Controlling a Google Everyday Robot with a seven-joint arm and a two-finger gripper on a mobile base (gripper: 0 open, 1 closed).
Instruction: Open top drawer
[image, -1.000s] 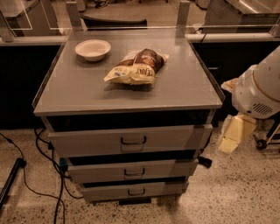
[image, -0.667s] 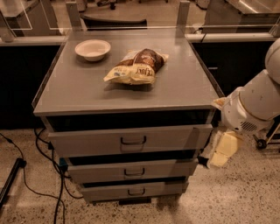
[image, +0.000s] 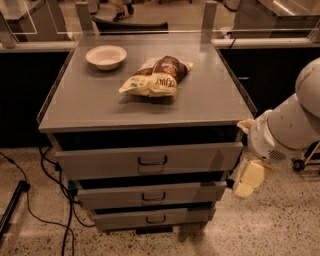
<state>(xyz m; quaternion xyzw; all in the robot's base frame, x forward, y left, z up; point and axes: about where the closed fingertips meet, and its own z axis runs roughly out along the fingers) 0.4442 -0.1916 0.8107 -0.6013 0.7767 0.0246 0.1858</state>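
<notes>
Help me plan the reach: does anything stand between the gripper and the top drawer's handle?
Nothing visible does. The gripper hangs right of the cabinet, beside the right end of the top drawer; the handle sits mid-front, with only bare drawer front between. Bowl and bag lie up on the cabinet.

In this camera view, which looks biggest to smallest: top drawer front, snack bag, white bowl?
1. top drawer
2. snack bag
3. white bowl, though it sits farther back
The gripper hangs near the top drawer's end.
</notes>
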